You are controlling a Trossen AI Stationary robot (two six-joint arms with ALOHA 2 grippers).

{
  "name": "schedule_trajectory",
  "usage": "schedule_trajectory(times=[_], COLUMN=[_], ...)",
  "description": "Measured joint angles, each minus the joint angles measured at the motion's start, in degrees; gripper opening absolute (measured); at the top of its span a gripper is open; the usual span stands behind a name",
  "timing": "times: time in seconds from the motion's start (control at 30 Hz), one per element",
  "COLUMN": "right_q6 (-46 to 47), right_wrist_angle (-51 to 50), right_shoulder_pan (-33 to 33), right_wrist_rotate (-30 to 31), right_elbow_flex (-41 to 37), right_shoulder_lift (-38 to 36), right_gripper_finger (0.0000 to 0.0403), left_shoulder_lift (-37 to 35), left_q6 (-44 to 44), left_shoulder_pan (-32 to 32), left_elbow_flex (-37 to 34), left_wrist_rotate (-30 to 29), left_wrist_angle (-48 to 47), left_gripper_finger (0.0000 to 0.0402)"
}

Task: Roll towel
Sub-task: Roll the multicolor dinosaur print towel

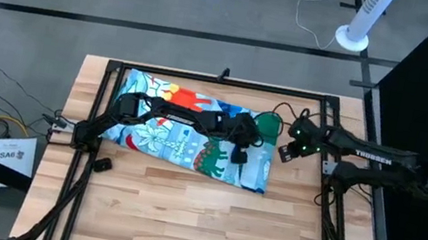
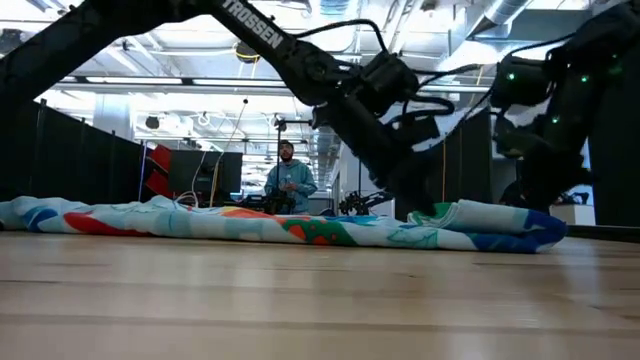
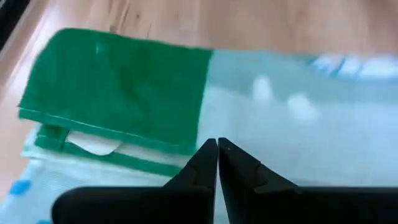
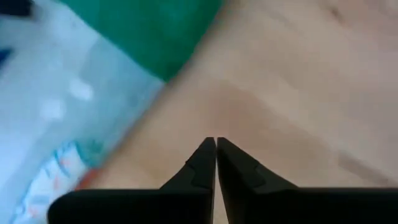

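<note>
The towel (image 1: 185, 133) lies folded in a long strip across the far half of the table, print side up, with its green band (image 3: 118, 87) at the right end. My left gripper (image 1: 239, 155) reaches over the strip from the left, and its shut fingertips (image 3: 217, 144) stand over the light-blue face beside the green band. Just off the towel's right end, my right gripper (image 1: 285, 153) is shut (image 4: 215, 142) over bare wood, with the towel's green corner (image 4: 155, 31) beside it. In the low view the towel (image 2: 300, 228) lies flat, with stacked layers at its right end (image 2: 490, 218). My left gripper points down at the towel's light-blue face (image 3: 249, 124) next to the green band. Whether its shut fingertips touch the cloth, I cannot tell.
A black frame rail (image 1: 221, 80) runs around the table. A small black object (image 1: 102, 164) lies near the left arm's base. Bare wood (image 1: 196, 223) stretches along the near edge. A person (image 2: 288, 182) stands far behind the table.
</note>
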Motion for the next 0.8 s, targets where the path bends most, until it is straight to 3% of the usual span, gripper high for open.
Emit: schedule_trajectory(times=[0.1, 0.2, 0.33, 0.6, 0.8], right_q6=[-2.74, -2.91, -2.93, -8.06, -10.00], right_wrist_angle=[6.98, 5.19, 6.67, 15.65, 17.75], right_shoulder_pan=[1.65, 1.81, 2.65, 7.28, 12.97], right_wrist_rotate=[4.53, 10.35, 13.16, 14.03, 9.83], right_elbow_flex=[-1.26, -3.17, -6.11, -10.41, -10.31], right_shoulder_lift=[0.54, 1.63, 1.67, 1.88, 1.97], right_gripper_finger=[0.0001, 0.0000, 0.0000, 0.0000, 0.0000], left_shoulder_lift=[-0.40, 0.44, 0.75, 0.34, -1.20], left_q6=[1.92, 1.94, 0.96, 3.12, 5.94], left_shoulder_pan=[-0.25, -0.16, -0.03, -0.18, -0.20], left_elbow_flex=[0.01, 0.14, -2.50, -7.79, -6.09], left_wrist_rotate=[0.96, 1.62, 1.45, 1.48, 1.47], left_wrist_angle=[0.07, -1.28, 0.94, 3.08, -4.68], left_gripper_finger=[0.0000, 0.0000, 0.0000, 0.0000, 0.0000])
